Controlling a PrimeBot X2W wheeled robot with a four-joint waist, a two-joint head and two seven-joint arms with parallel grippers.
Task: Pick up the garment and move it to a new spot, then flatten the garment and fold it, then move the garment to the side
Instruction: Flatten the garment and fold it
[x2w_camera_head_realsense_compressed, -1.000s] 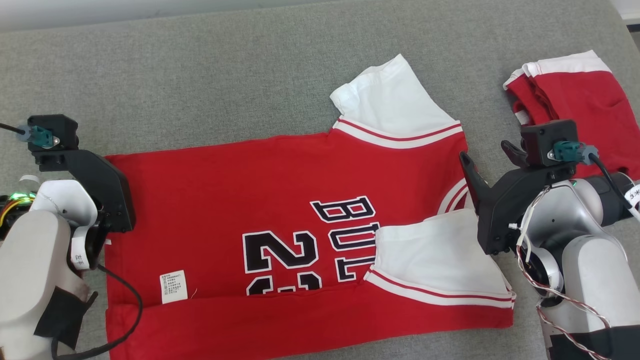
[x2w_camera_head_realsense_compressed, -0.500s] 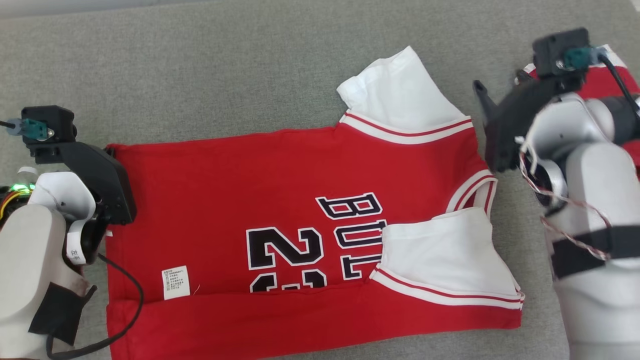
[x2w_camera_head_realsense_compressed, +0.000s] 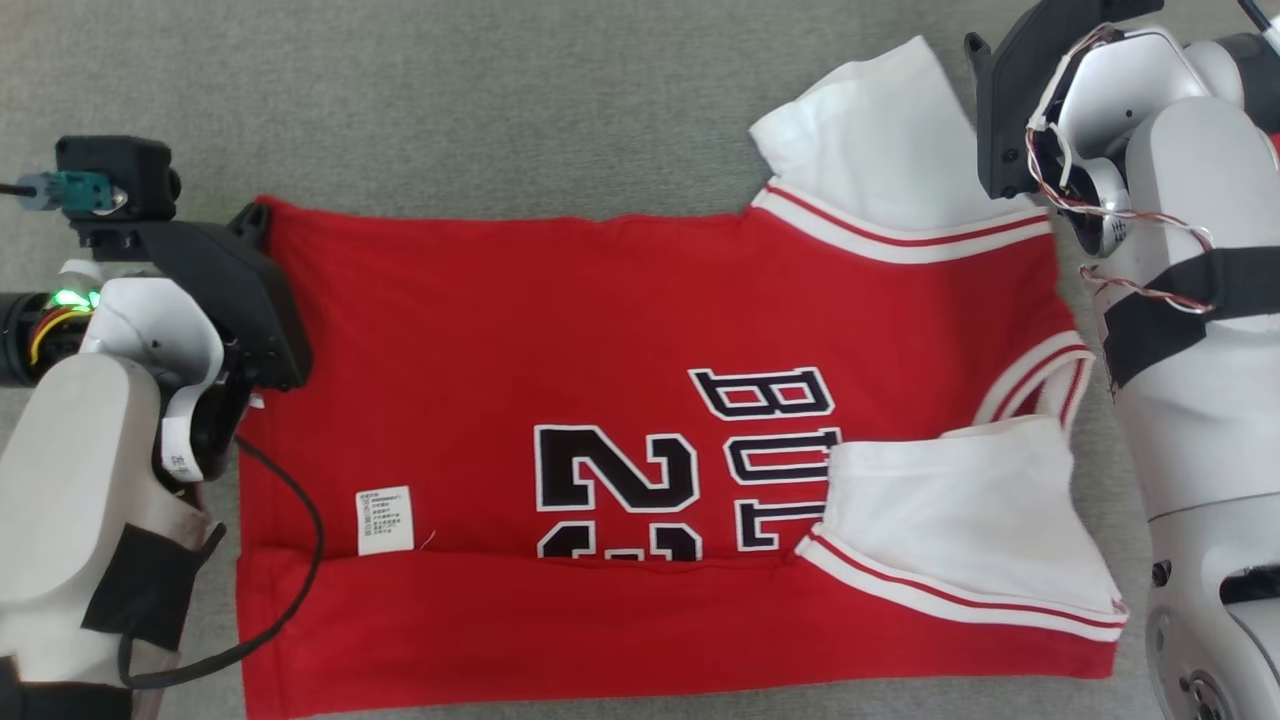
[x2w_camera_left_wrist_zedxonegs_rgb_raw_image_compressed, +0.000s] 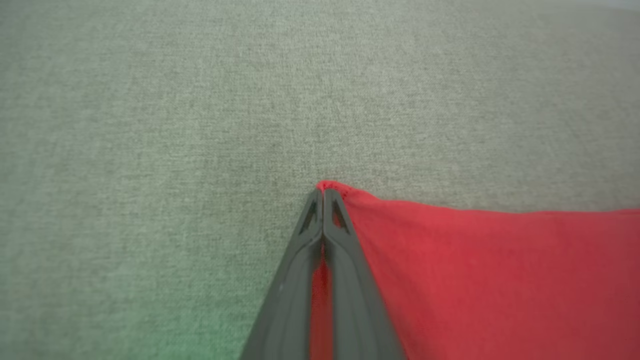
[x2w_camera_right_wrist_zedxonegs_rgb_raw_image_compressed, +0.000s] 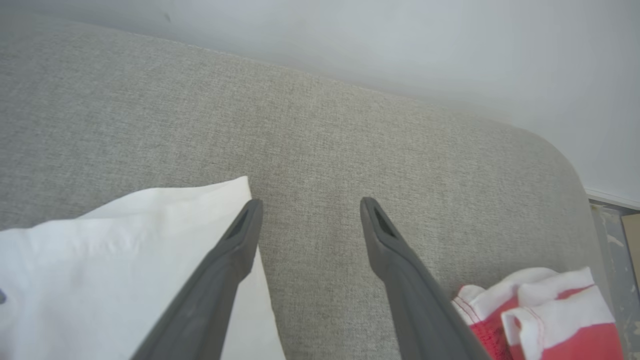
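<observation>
On the grey surface (x2w_camera_head_realsense_compressed: 450, 100) your garment (x2w_camera_head_realsense_compressed: 600, 330) lies long from left to right. Your left gripper (x2w_camera_left_wrist_zedxonegs_rgb_raw_image_compressed: 322, 194) pinches its far left corner; your right gripper (x2w_camera_right_wrist_zedxonegs_rgb_raw_image_compressed: 311, 202), wide and empty, hovers just beside the far white sleeve (x2w_camera_right_wrist_zedxonegs_rgb_raw_image_compressed: 125, 240), nearer it.

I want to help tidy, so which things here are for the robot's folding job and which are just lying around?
For the job: red jersey; left hand, shut on its corner; right hand, open beside its white sleeve.

Just lying about: red-and-white garment, bunched off to the side; grey fabric surface underneath everything.
</observation>
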